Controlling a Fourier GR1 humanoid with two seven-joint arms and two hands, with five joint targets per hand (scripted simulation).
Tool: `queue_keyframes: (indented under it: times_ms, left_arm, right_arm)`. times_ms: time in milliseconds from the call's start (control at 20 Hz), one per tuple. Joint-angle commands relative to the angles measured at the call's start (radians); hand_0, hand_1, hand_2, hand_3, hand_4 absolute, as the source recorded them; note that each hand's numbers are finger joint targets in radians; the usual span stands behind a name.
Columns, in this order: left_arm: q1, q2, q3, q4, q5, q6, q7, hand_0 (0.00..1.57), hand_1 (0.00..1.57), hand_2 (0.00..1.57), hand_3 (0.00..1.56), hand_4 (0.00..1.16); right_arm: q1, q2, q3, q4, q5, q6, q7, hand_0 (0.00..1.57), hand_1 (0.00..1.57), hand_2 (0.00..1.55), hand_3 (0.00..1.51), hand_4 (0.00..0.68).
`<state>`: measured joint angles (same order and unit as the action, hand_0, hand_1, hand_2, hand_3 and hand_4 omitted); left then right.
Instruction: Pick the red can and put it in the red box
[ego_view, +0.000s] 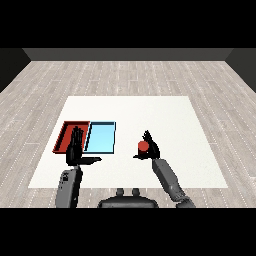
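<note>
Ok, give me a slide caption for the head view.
Right hand is open at the red can beside the light blue tray; open left hand hovers over the red tray.

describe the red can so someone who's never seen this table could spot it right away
On the white table, look right of the two trays lying side by side. There the right robot hand is open beside the red can, a small cylinder with a round top. It is the only red thing apart from the flat red tray.

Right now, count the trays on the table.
2, side by side at the table's left: red tray outermost, partly behind the left robot hand; light blue tray beside it.
</note>
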<state>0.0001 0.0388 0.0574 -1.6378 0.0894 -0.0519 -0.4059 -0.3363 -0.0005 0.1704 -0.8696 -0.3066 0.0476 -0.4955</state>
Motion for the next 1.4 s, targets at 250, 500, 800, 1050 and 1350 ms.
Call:
queue_keyframes:
  times_ms: [250, 500, 800, 1050, 1350]
  left_arm:
    - [0.014, -0.016, -0.008, 0.048, -0.016, -0.002, -0.064, 0.0, 0.0, 0.0, 0.0, 0.0]
    - [-0.045, 0.02, 0.031, 0.049, 0.009, -0.008, -0.018, 0.0, 0.0, 0.0, 0.0, 0.0]
    - [-0.026, -0.037, -0.037, 0.029, -0.037, 0.048, -0.012, 0.0, 0.0, 0.0, 0.0, 0.0]
    - [-0.084, 0.02, 0.014, 0.103, 0.019, 0.0, -0.019, 0.0, 0.0, 0.0, 0.0, 0.0]
    - [-0.041, -0.013, -0.059, 0.022, -0.032, 0.026, 0.018, 0.0, 0.0, 0.0, 0.0, 0.0]
  right_arm:
    - [-0.037, 0.0, 0.052, 0.066, -0.005, -0.133, -0.001, 0.0, 0.0, 0.0, 0.0, 0.0]
    - [-0.104, 0.0, 0.103, 0.167, -0.066, -0.281, -0.033, 1.48, 1.48, 1.47, 1.44, 0.566]
    - [-0.113, 0.0, 0.104, 0.11, -0.033, -0.328, 0.011, 1.47, 1.47, 1.45, 1.4, 0.595]
    - [-0.041, 0.0, 0.089, -0.001, 0.064, -0.329, 0.066, 1.47, 1.47, 1.44, 1.38, 0.597]
    - [-0.049, -0.032, 0.09, -0.105, 0.111, -0.306, 0.04, 1.43, 1.43, 1.43, 1.37, 0.623]
